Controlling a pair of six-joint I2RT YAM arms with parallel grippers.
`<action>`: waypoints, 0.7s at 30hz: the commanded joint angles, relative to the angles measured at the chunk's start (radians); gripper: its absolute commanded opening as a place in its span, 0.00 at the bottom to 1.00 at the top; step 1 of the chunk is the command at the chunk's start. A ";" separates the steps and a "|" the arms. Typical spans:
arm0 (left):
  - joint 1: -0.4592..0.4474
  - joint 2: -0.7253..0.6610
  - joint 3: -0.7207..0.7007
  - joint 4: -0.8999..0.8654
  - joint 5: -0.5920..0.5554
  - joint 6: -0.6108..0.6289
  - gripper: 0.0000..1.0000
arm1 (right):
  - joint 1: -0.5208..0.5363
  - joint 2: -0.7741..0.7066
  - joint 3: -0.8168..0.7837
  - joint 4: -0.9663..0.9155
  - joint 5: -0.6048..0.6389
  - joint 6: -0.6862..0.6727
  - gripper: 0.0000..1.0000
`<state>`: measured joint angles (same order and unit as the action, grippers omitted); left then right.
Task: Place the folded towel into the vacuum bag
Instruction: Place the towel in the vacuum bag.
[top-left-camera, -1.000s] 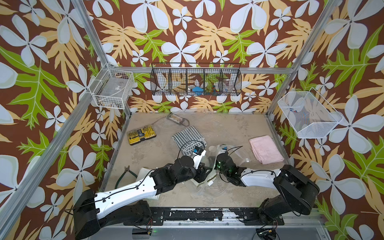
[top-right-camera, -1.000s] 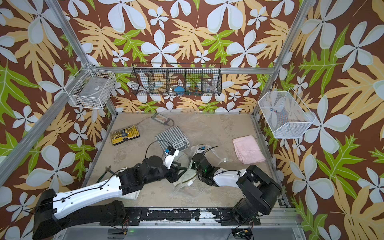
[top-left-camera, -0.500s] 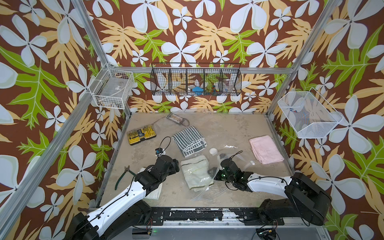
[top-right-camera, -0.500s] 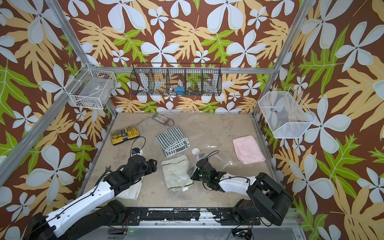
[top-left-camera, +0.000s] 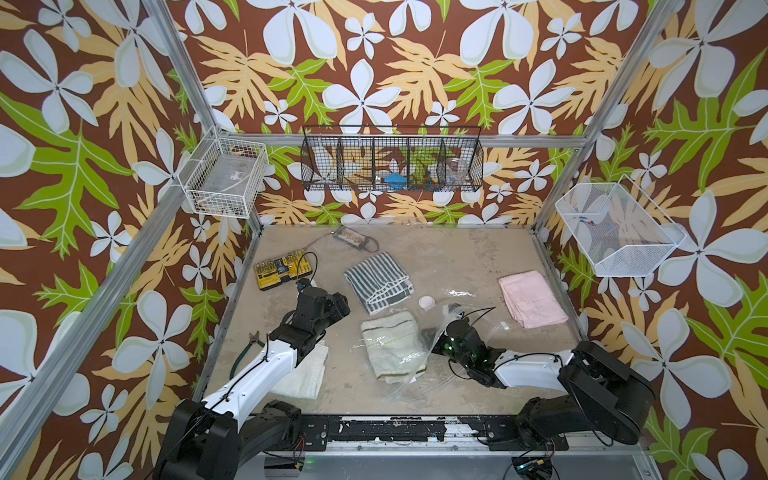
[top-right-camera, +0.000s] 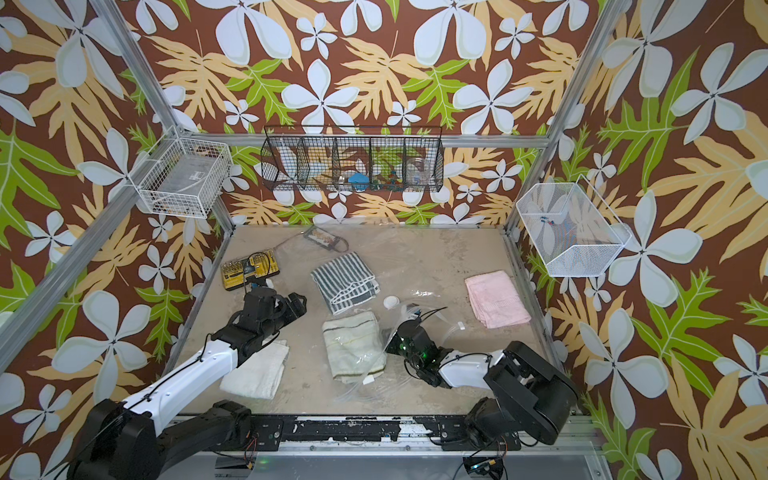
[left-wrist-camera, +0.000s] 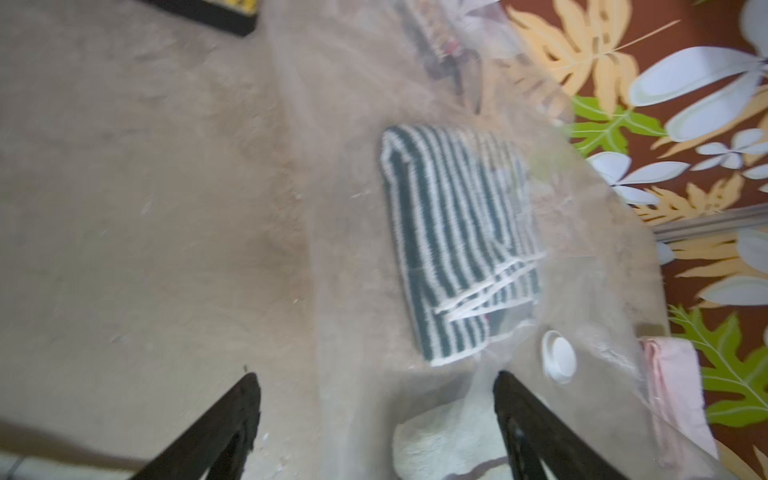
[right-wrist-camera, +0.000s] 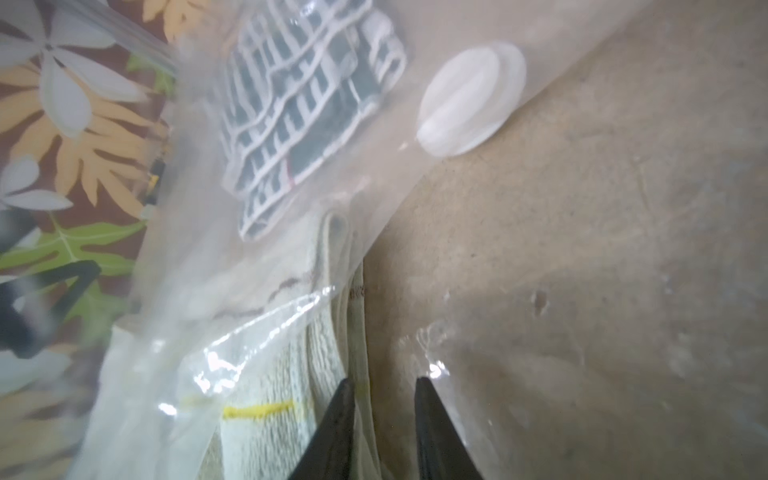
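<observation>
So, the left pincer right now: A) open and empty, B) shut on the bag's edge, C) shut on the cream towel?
A: in the left wrist view the left pincer has its fingers spread wide apart, gripping nothing.

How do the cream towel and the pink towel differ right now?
The cream towel has dark edge stripes; the pink towel is plain. The bag covers part of the cream towel; the pink towel lies bare, outside it. Both are folded flat.
</observation>
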<state>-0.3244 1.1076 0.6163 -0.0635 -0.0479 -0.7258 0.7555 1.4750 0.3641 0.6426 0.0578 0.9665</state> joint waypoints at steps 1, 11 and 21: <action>-0.037 0.015 0.099 -0.045 0.108 0.165 0.87 | -0.001 0.068 0.024 0.239 0.054 0.042 0.30; -0.318 0.043 0.313 -0.283 0.370 0.427 0.83 | -0.004 -0.013 0.108 0.106 -0.036 -0.022 0.41; -0.503 0.215 0.523 -0.360 0.258 0.539 0.83 | -0.005 0.028 0.168 0.091 -0.083 -0.023 0.44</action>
<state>-0.8215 1.3056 1.1095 -0.3943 0.2398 -0.2394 0.7490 1.5028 0.5240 0.7155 -0.0048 0.9497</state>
